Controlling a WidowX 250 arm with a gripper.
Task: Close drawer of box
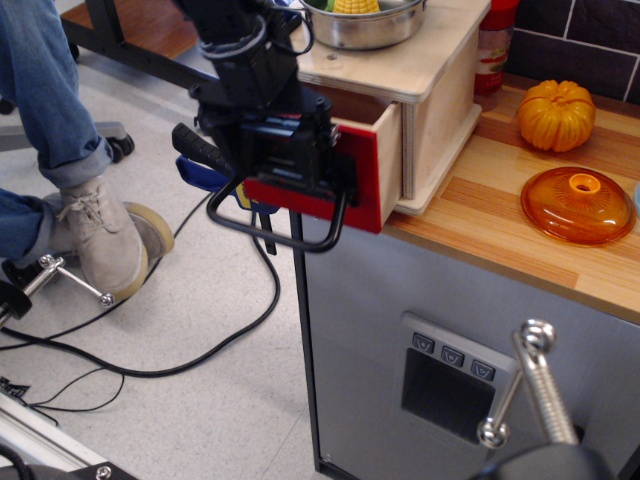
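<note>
The pale plywood box (440,95) stands on the wooden counter's left end. Its drawer (375,170), with a red front panel and a black loop handle (275,232), sticks out only a short way from the box. My black gripper (295,160) is pressed flat against the red front, above the handle. Its fingers are against the panel, and they are open.
A steel pot (365,22) with corn sits on the box top. An orange pumpkin (556,114) and an orange glass lid (580,204) lie on the counter (520,255). A grey cabinet (450,375) with buttons is below. A person's leg and shoe (95,230) and cables (200,345) are on the floor at left.
</note>
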